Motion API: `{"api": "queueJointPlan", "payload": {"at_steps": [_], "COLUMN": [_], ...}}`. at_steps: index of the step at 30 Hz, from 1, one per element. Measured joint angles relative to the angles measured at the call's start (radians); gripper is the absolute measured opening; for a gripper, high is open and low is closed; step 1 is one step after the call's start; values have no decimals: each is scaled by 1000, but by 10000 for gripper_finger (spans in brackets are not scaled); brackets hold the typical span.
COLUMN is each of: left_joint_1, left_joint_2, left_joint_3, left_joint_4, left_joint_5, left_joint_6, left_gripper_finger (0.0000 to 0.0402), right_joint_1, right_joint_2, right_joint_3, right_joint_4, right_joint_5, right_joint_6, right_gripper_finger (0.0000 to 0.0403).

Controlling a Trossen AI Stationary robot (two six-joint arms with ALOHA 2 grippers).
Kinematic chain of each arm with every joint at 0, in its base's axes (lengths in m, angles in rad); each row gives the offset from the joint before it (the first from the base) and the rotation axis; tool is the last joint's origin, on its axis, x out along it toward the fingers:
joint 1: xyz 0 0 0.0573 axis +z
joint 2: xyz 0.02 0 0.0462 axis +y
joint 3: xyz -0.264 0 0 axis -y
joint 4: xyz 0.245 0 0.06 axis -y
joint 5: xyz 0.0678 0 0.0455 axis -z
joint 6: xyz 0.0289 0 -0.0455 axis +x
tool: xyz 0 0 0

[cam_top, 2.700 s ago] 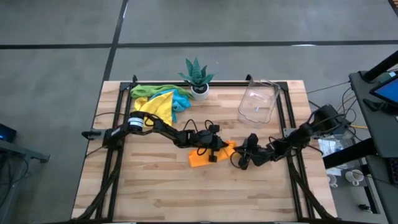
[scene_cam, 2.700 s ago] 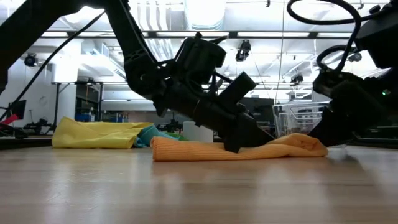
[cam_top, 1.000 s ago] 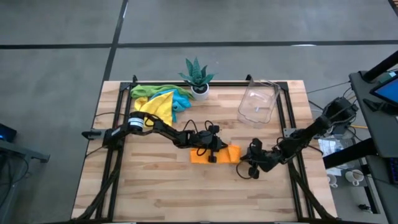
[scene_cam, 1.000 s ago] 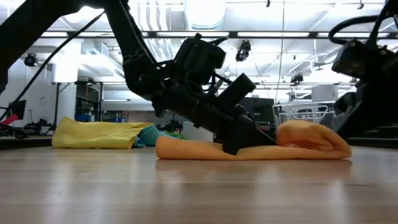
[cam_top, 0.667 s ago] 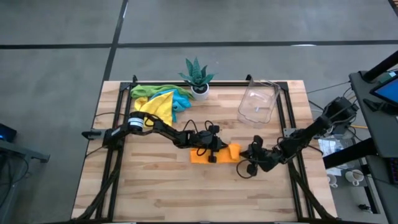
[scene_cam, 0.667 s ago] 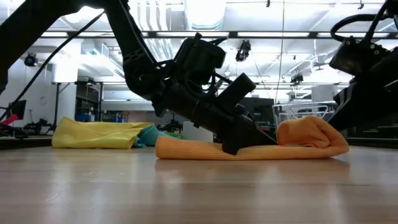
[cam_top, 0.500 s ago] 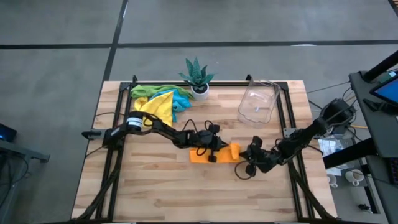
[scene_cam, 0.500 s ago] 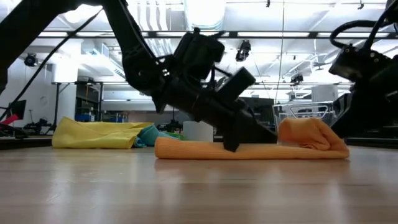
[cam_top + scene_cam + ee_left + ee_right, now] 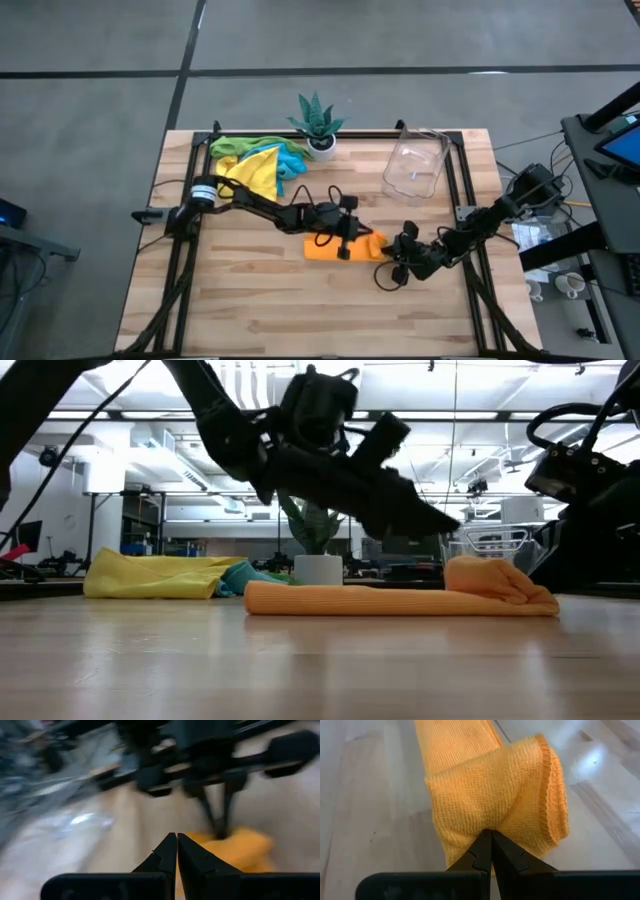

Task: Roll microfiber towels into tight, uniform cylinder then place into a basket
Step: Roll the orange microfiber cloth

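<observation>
Near the middle of the pale wooden slatted tabletop (image 9: 250, 300) lies a folded orange microfiber towel (image 9: 335, 250), flat for most of its length and doubled over into a soft hump at the end nearer the right arm. The right hand (image 9: 490, 838) has its two dark fingers pressed together, pinching the edge of that folded-over hump. The left hand (image 9: 177, 840) hangs just above the flat part of the orange cloth, fingers closed with nothing between them; the low view shows it clear of the fabric. At the back left of the tabletop sits a loose heap of yellow, green and light blue microfiber towels (image 9: 255, 160). Beside that heap stands a spiky green plant in a white pot (image 9: 318, 125). Farther right along the back edge is the clear plastic rectangular basket (image 9: 415, 165), well apart from the orange towel.
</observation>
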Motion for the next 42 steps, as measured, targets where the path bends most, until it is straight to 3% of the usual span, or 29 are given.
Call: {"api": "queueJointPlan", "payload": {"at_steps": [7, 22, 29, 35, 42], "left_joint_1": [-18, -19, -19, -18, -18], "left_joint_2": [92, 103, 116, 116, 117], "left_joint_3": [68, 45, 44, 43, 43], "left_joint_4": [2, -115, -110, -104, -100], "left_joint_5": [39, 22, 22, 21, 21], "left_joint_6": [-2, -29, -29, -29, -28], "left_gripper_finger": [0, 0, 0, 0, 0], "right_joint_1": [0, 0, 0, -14, -55], "right_joint_2": [0, 0, -55, -97, -17], "right_joint_3": [0, 0, 0, 0, 0], "right_joint_4": [10, 12, 8, 8, 9], "right_joint_5": [-1, 1, 85, 96, 95], "right_joint_6": [-1, -2, -58, -91, -59], "right_gripper_finger": [8, 8, 8, 8, 8]}}
